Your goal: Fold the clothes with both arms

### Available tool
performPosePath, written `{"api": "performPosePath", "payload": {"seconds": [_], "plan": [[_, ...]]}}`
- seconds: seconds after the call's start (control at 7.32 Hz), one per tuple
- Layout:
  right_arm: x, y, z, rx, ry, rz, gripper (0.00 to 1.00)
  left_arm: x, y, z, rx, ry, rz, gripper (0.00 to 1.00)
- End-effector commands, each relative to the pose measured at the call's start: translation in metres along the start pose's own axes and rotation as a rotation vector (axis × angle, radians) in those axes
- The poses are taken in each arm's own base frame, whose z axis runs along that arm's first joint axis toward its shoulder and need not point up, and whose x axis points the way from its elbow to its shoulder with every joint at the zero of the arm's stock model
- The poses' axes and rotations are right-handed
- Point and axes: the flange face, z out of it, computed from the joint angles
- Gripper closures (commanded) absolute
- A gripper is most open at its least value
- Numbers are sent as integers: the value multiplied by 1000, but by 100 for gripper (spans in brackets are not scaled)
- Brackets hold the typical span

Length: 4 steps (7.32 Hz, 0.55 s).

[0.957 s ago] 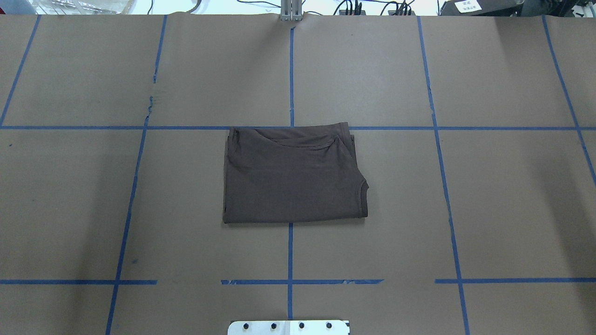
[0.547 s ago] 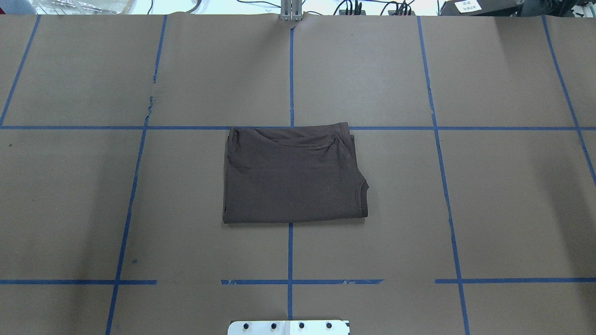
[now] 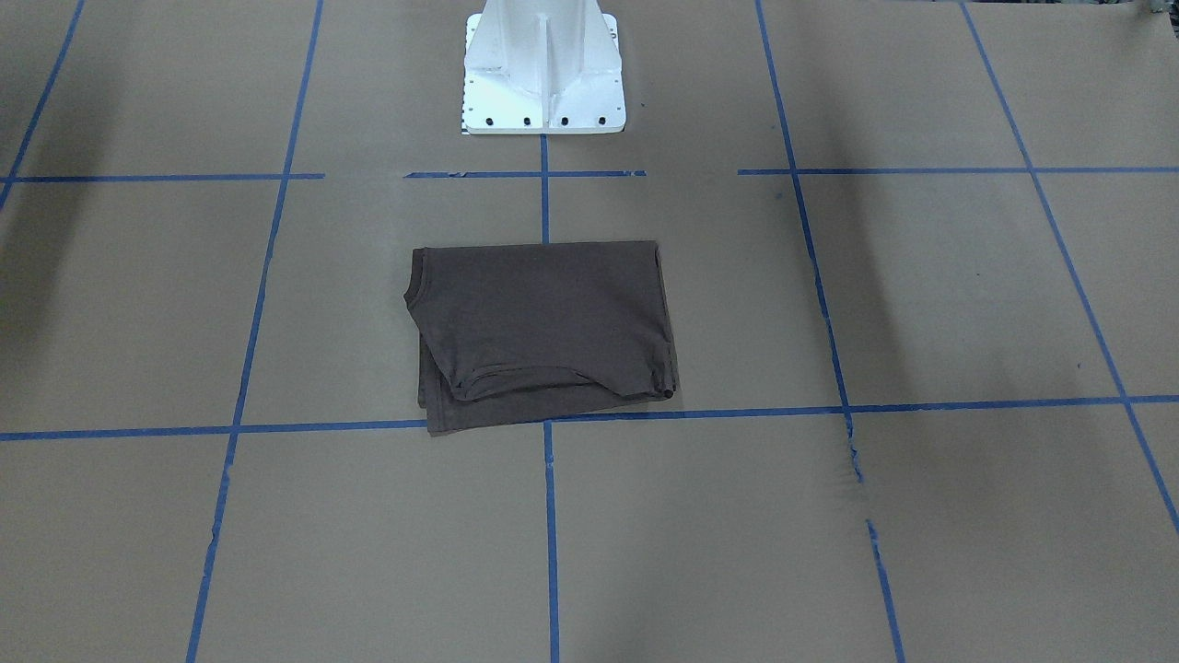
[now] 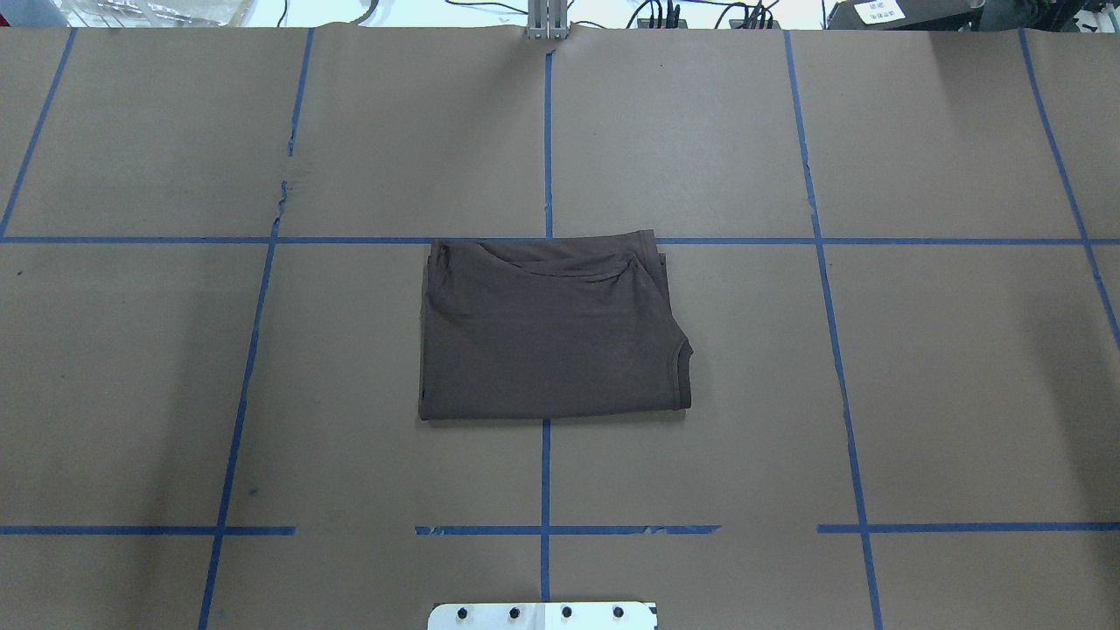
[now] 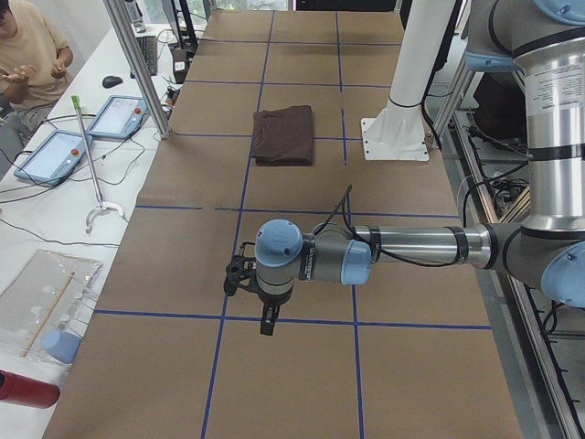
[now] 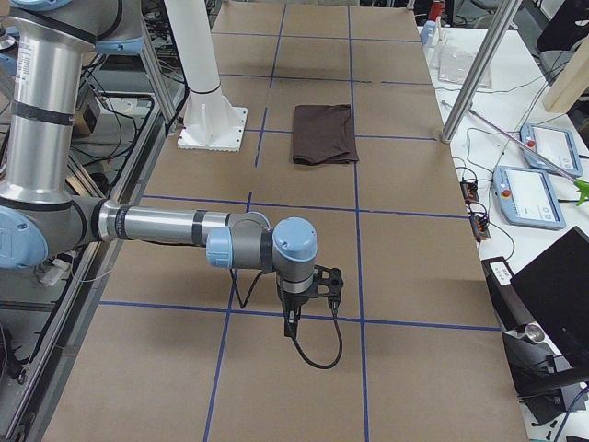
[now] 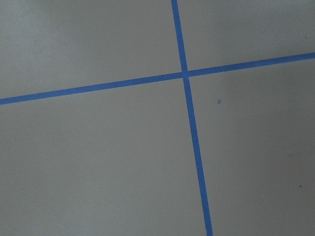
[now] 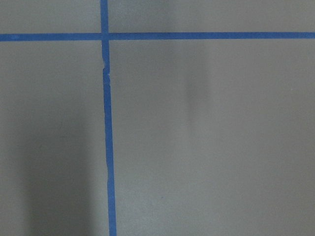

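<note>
since the t-shirt (image 4: 551, 332) lies folded at frame centre, we judge folding done, nothing next; left pincer (image 5: 265, 322) and right pincer (image 6: 291, 324): open or closed, we cannot tell.

Bench (image 4: 962, 394): covered in brown paper (image 4: 700, 131)
Blue tape (image 4: 545, 472): lines that mark a grid of large rectangles on the paper
T-shirt (image 4: 551, 341): folded to a rough rectangle, flat at mid-bench, its far edge along a tape line
Pedestal (image 3: 543, 83): white base plate with dark bolt heads, near the T-shirt, apart from it
</note>
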Motion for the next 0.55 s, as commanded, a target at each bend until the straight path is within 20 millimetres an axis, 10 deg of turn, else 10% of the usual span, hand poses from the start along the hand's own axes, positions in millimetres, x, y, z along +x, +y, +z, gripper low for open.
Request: {"api": "performPosePath", "payload": {"seconds": [0.0, 0.41], "plan": [[2, 5, 2, -6, 1, -1, 0, -2, 1, 2, -5, 0, -7, 0], [1, 4, 2, -2, 0, -1, 0, -3, 2, 3, -7, -5, -6, 0]]}}
